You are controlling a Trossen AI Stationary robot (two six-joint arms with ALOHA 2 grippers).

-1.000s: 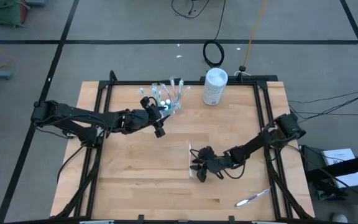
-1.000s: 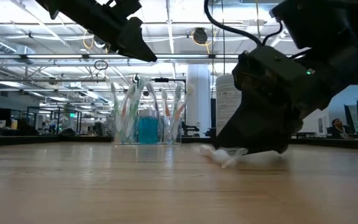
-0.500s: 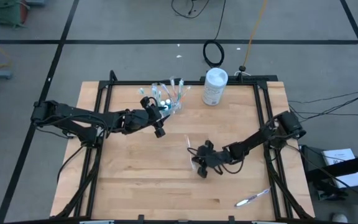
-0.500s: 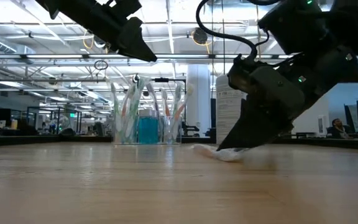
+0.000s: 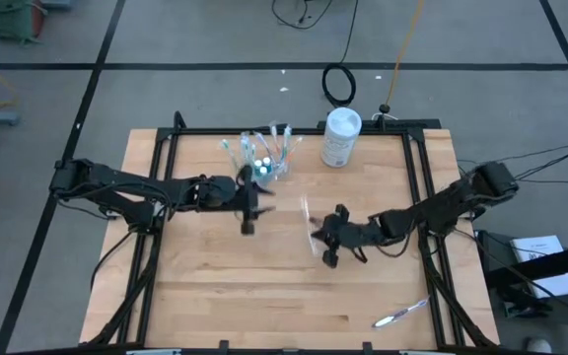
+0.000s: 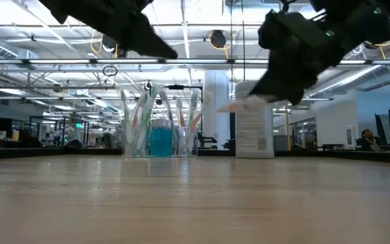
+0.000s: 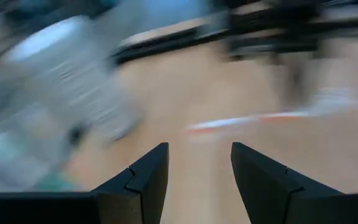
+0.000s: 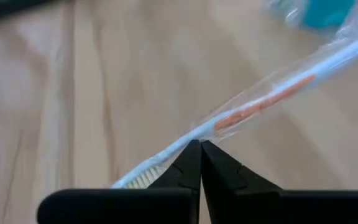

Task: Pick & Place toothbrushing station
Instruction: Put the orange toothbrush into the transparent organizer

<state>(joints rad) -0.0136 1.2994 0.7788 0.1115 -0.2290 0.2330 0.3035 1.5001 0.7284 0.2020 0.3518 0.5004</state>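
The right pincer [image 5: 320, 240] is squeezing tight on a toothbrush [image 8: 253, 111] in a clear wrapper, white with an orange stripe. It is holding the toothbrush up in the air above the wooden desk [image 5: 225, 296], and the toothbrush is sticking out past the fingertips toward the clear cup [image 5: 264, 166]. In the low view the right pincer [image 6: 249, 102] is hanging high above the desk [image 6: 181, 203], with the wrapped toothbrush [image 6: 239, 105] poking out beside it. The clear cup [image 6: 160, 139] is standing far behind it, full of toothbrushes, with a blue tube inside. The left pincer [image 5: 248, 207] is hanging near the cup, well apart from the right pincer, and its two fingers [image 7: 143, 180] are standing wide with nothing between them. A white canister [image 5: 340, 136] is standing at the far edge of the desk, past the right pincer. One more toothbrush [image 5: 400, 314] is lying on the desk near the front edge, in front of the right pincer.
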